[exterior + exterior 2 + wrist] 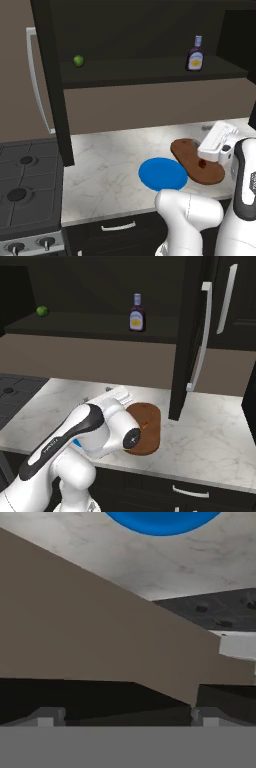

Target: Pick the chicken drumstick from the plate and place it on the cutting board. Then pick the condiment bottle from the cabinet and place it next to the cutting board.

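From my left base view the chicken drumstick (202,163) lies as a small reddish-brown lump on the dark wooden cutting board (192,165), right beside my gripper (222,131); from the right base view most of the board shows, with an orange-brown bit of the drumstick visible beside my own arm. The flat, glossy bright-blue plate (162,173) sits bare, just beside the board on the veined marble counter (110,165). My hand view catches its blue rim and my fingertips (46,717) set wide apart, holding nothing. The condiment bottle (137,314) stands upright on the black cabinet (90,286) shelf; its orange-white label is too small to read. A green lime (78,61) rests further left
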